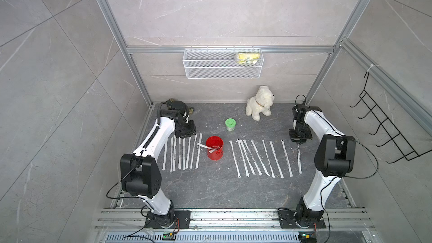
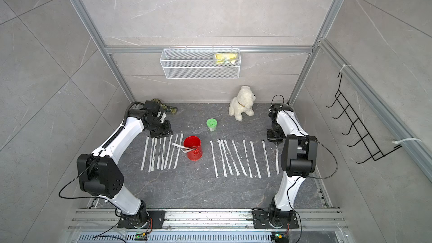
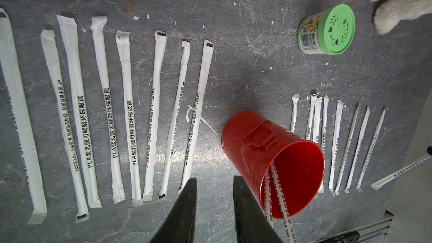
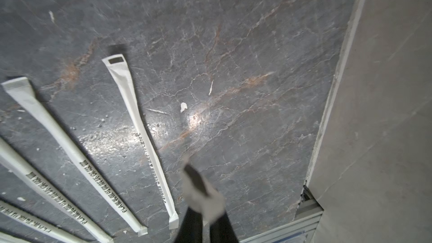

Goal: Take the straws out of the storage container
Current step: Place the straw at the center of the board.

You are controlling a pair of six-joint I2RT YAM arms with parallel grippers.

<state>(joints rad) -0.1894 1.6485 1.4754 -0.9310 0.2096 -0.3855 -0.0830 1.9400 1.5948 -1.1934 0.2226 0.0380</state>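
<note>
The storage container, a red can, stands upright on the dark slate floor. Two straws lean out over its rim toward the left arm. Several more straws lie flat in a row left of the can, and another row lies on its right. My left gripper hovers open over bare floor between the left row and the can, with nothing between its fingers. My right gripper is shut on the end of one straw at the right row's outer end.
A green-lidded jar stands behind the can, with a white plush dog at the back wall. A wire basket with a yellow packet hangs above. A black hook rack is on the right wall. A camouflage cloth lies behind the left arm.
</note>
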